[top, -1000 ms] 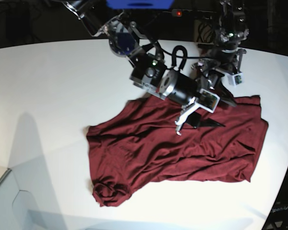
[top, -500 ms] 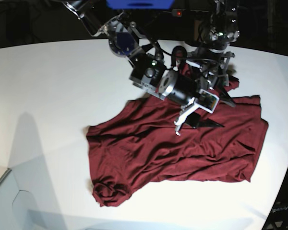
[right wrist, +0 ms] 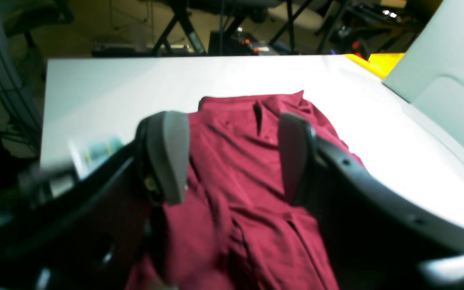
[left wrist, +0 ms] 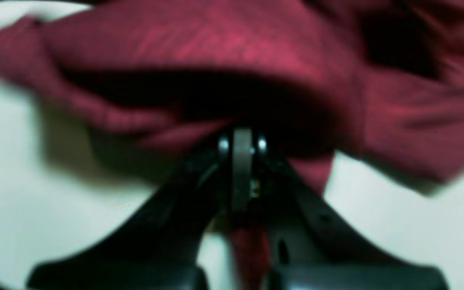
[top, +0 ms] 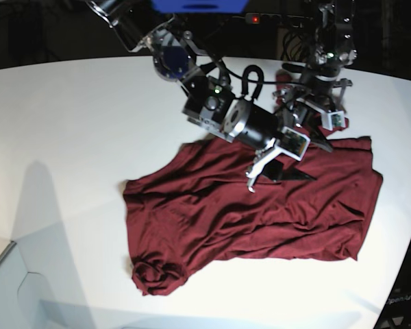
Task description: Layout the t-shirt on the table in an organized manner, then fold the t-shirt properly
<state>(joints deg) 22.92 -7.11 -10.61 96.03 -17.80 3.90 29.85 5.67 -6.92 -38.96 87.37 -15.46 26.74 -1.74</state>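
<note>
The left gripper [left wrist: 241,141] is clenched tight on a pinch of the t-shirt [top: 260,205], its jaws pressed together with a strip of maroon fabric trailing down between them in the left wrist view. The cloth bulges up just beyond the tips, lifted off the white desk [top: 75,123]; the picture is blurred, so how much fabric sits inside the pinch cannot be told. In the base view this gripper works at the shirt's far edge, near the top corner on that view's right.

The right gripper [right wrist: 232,157] is released, its two grey pads [right wrist: 167,153] standing well apart with nothing between them. It hovers over the middle of the shirt, apart from the cloth as far as the pictures show.

The shirt lies spread but rumpled across the desk, with wrinkles running through the body and a bunched, rolled-up corner at the near left in the base view. It is not yet laid out flat.

The likely risks are these. The fabric looks thin and slick, so a shallow pinch could slip free once the left arm pulls. A pull from that one corner could drag the whole shirt sideways instead of smoothing it, since nothing pins the rest down. The bunched near corner would then stay rolled under. The two arms are also close together, so a careless sweep could knock one against the other.
</note>
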